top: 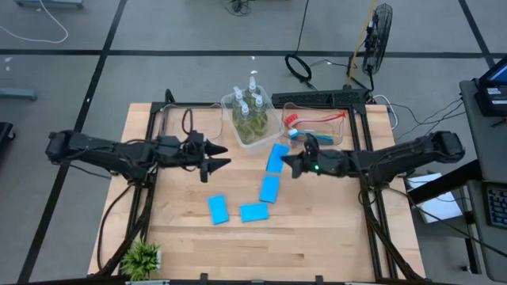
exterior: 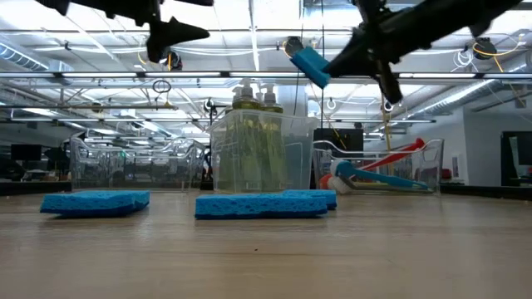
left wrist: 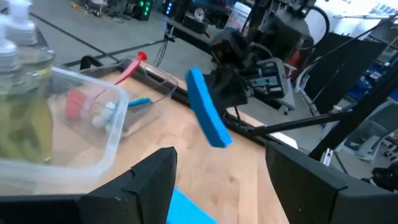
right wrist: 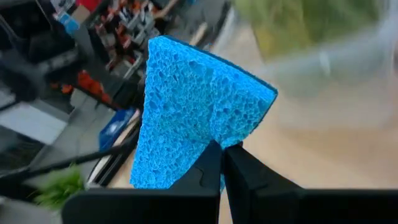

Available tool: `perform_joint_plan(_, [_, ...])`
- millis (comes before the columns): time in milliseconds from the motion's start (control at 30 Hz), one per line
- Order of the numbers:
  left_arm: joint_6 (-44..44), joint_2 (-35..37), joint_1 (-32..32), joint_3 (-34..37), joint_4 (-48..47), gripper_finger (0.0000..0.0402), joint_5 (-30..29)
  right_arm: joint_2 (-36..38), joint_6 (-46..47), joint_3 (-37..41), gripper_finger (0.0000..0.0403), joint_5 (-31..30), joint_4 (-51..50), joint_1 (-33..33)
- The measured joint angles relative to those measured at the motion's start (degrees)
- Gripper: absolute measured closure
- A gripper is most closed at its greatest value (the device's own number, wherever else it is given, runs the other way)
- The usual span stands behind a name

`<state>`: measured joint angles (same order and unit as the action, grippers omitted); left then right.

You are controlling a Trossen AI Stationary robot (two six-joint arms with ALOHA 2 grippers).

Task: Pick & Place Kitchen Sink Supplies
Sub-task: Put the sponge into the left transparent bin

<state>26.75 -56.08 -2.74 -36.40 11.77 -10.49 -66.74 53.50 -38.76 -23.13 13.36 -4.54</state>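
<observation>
Right fingers (right wrist: 222, 163) pinched shut on edge of blue sponge (right wrist: 199, 112), sponge lifted clear above table (top: 317, 245), beside tub of pump bottles (top: 247, 111). Left fingers (top: 220, 156) parted, empty, hovering opposite. Three sponges flat on table.

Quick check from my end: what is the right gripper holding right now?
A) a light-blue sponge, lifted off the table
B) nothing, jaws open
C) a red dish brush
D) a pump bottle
A: the right gripper is shut on a corner of the light-blue sponge, which hangs in the air above the table in the low view.
</observation>
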Motion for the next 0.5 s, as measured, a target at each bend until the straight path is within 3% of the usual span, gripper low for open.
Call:
perform_joint_plan(233, [-2.44,-7.43,0.19,-0.67,9.66,0.0151,-3.26,-3.85,-12.29,-6.02,0.0403,-2.39,0.03,4.57])
perform_joint_plan(500, [-7.53,-13.69,1.34,-6.34,10.14,0.0151,-6.2,-9.58,-26.79,-14.11,0.0403,-2.26,0.05,6.34])
